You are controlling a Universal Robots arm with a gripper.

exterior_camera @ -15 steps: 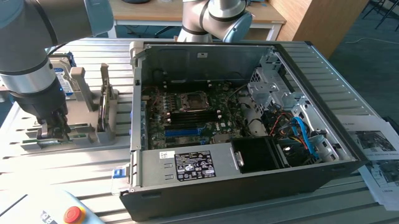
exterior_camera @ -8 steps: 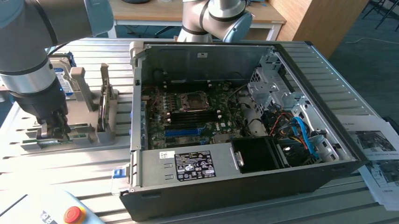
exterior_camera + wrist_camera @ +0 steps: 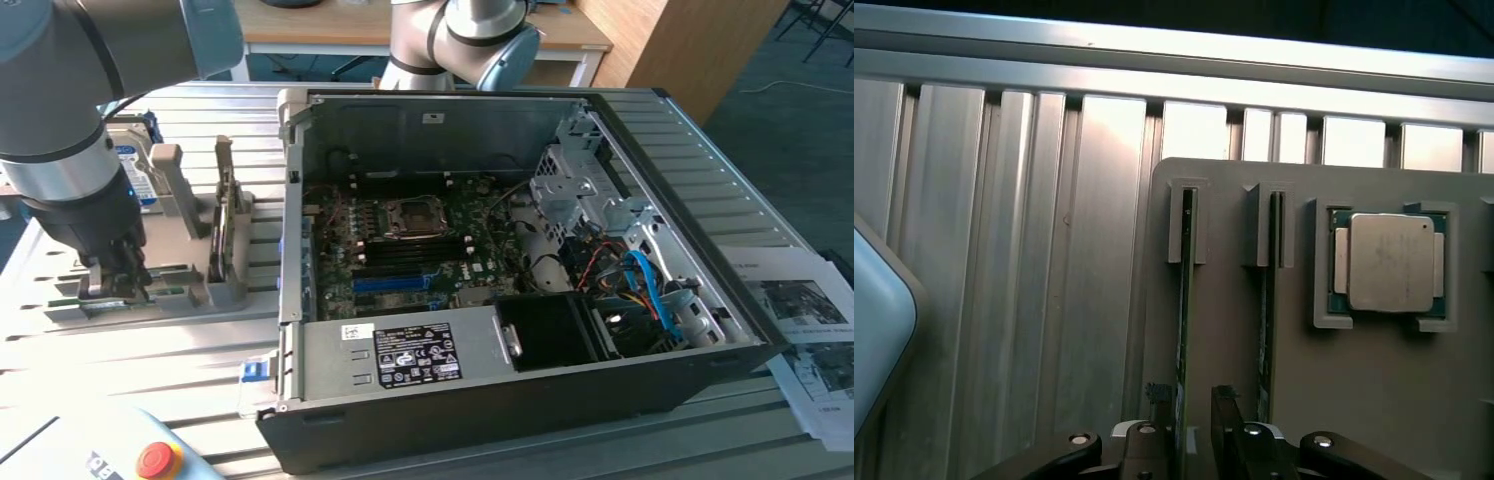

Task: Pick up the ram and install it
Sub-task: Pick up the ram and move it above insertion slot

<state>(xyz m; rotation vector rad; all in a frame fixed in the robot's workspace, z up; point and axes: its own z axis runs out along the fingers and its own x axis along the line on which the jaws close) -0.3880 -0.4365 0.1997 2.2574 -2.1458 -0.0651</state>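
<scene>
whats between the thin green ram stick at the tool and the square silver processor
A second thin green ram stick, on edge in the grey holder; wrist view.

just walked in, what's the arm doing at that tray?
The arm's gripper is down at the gray parts tray beside the open computer case. Its open jaws straddle one RAM stick standing on edge in its slot; the stick is not lifted yet. A second stick and a processor chip sit in the same tray.
</scene>
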